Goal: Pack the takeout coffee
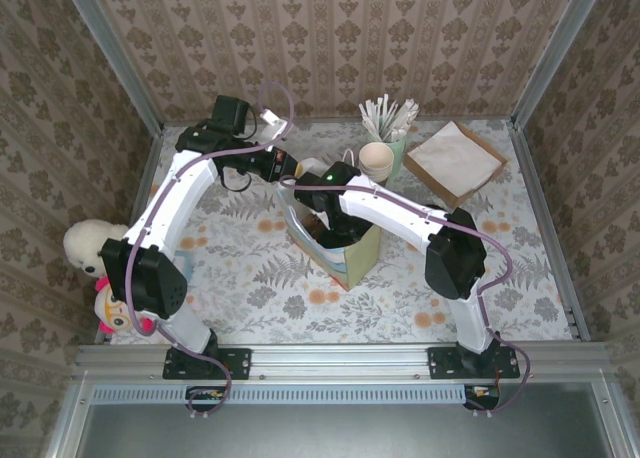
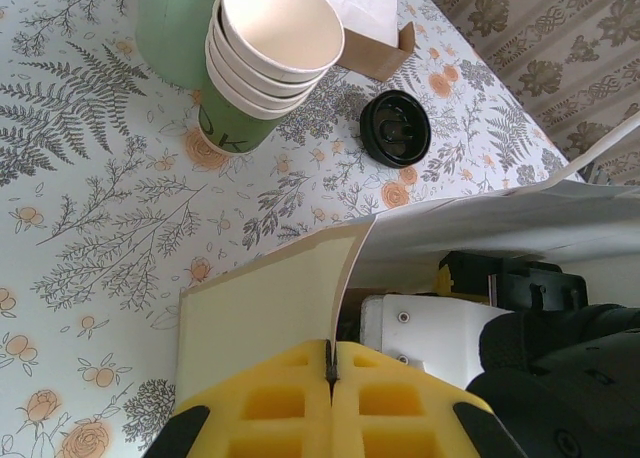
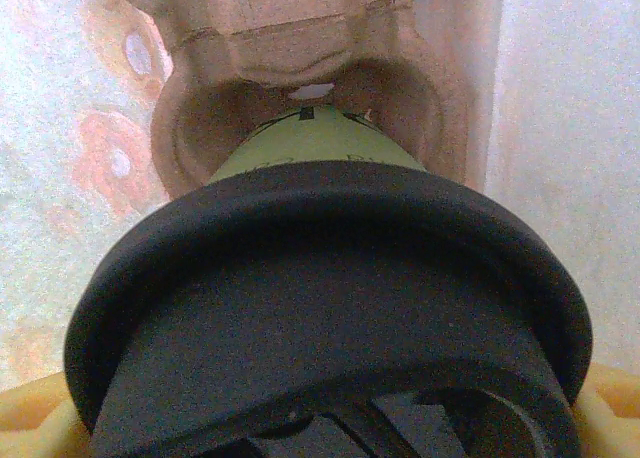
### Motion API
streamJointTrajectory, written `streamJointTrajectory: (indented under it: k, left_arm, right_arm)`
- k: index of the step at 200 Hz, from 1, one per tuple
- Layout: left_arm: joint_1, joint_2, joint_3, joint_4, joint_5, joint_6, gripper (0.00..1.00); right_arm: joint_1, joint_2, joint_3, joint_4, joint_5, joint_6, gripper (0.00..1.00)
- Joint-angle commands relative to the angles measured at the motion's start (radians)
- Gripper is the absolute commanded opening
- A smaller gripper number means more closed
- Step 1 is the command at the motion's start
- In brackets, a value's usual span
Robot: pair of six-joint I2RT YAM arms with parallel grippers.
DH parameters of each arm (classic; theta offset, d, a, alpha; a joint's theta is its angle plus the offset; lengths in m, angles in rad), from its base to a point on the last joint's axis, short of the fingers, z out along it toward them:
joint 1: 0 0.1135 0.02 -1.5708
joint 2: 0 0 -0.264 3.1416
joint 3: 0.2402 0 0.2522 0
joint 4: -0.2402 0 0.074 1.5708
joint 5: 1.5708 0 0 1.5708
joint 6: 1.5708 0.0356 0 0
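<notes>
Lower takeout coffee (image 3: 320, 268) squarely into the carrier well (image 3: 195, 128); right hand (image 3: 320, 418) clamps it, left hand (image 2: 330, 378) pinches the bag (image 2: 260, 318).

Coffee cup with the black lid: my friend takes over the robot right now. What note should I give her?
Left gripper: shut on the paper bag at its rim, holding it open.
Right gripper: shut on the takeout coffee, down inside the bag.
Coffee: lid on, its base at a well of the brown pulp tray. I cannot tell whether it is seated.
Done: the lidded cup is in the bag.
Left: probably seat it, open the right gripper, lift out, then release the bag.
</notes>
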Motion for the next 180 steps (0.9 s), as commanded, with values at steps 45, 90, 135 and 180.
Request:
streamJointTrajectory:
  k: [45,90,135,180]
  left_arm:
    - [-0.003,-0.037,0.009,0.005,0.009,-0.005,0.0]
    - [-0.003,-0.037,0.005,0.006,0.012,-0.006,0.0]
    - [-0.003,-0.035,0.0,0.01,0.017,-0.007,0.0]
    - [-0.005,-0.035,-0.005,0.016,0.021,-0.008,0.0]
  right_arm:
    - [-0.002,-0.023,-0.016,-0.006,-0.014,0.008,0.5]
    - [-0.003,-0.031,-0.028,0.021,0.005,0.015,0.49]
    - [-0.004,-0.054,-0.013,0.058,-0.006,0.019,0.49]
    - [-0.004,-0.074,-0.029,0.077,0.003,0.019,0.48]
